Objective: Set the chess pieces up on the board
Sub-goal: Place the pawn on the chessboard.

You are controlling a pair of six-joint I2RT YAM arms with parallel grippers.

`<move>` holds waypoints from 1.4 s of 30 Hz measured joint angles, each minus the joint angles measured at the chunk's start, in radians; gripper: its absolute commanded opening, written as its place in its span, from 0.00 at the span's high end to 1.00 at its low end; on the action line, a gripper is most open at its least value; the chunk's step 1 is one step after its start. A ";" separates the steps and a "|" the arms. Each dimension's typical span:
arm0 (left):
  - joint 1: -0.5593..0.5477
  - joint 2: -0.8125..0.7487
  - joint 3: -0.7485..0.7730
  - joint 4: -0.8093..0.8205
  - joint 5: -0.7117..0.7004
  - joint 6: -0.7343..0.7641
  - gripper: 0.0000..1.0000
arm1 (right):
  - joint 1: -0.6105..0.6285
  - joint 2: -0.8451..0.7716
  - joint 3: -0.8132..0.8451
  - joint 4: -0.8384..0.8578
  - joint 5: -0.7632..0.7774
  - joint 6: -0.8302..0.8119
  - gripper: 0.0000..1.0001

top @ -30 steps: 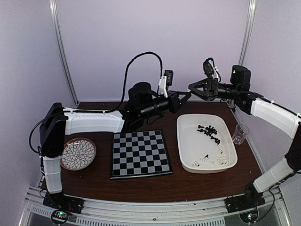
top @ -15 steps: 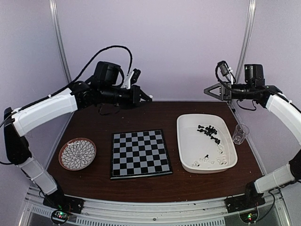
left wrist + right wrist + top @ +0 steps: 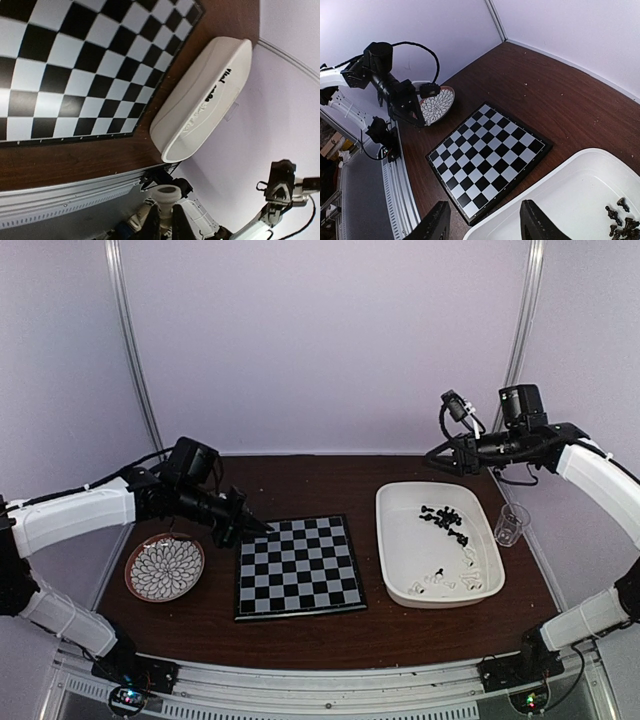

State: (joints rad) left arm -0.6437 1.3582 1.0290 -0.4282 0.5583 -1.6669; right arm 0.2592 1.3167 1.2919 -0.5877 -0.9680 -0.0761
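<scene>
The board [image 3: 298, 565] lies flat at the table's middle with no pieces on it; it also shows in the left wrist view [image 3: 75, 65] and the right wrist view [image 3: 487, 152]. Black chess pieces [image 3: 445, 517] and white ones [image 3: 450, 582] lie in the white tray [image 3: 388, 530]. My left gripper [image 3: 253, 527] hovers at the board's far left corner. It is shut on a white chess piece [image 3: 165, 194] that sticks out between the fingers. My right gripper [image 3: 432, 456] is open and empty, high above the table behind the tray's far left corner.
A round patterned plate [image 3: 165, 567] sits left of the board, just below my left arm. A clear plastic cup [image 3: 511, 524] stands right of the tray. The tray's side shows in the left wrist view [image 3: 200, 105].
My left arm has swung down from the back wall to the board's far left corner, holding the white piece. My right gripper has shifted a little lower.
</scene>
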 measured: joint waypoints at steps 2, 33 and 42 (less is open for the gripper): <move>0.001 -0.002 -0.085 0.054 0.018 -0.121 1.00 | 0.029 0.000 -0.003 -0.023 0.018 -0.028 0.49; 0.001 -0.048 -0.576 0.501 -0.059 -0.420 1.00 | 0.110 0.051 -0.011 -0.069 0.069 -0.097 0.50; 0.012 -0.107 -0.634 0.504 -0.109 -0.420 1.00 | 0.117 0.084 -0.011 -0.069 0.069 -0.097 0.50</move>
State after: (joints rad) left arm -0.6319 1.2514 0.3946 0.0753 0.4492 -2.0869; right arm 0.3759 1.4010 1.2812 -0.6563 -0.8993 -0.1726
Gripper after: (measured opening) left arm 0.065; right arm 0.499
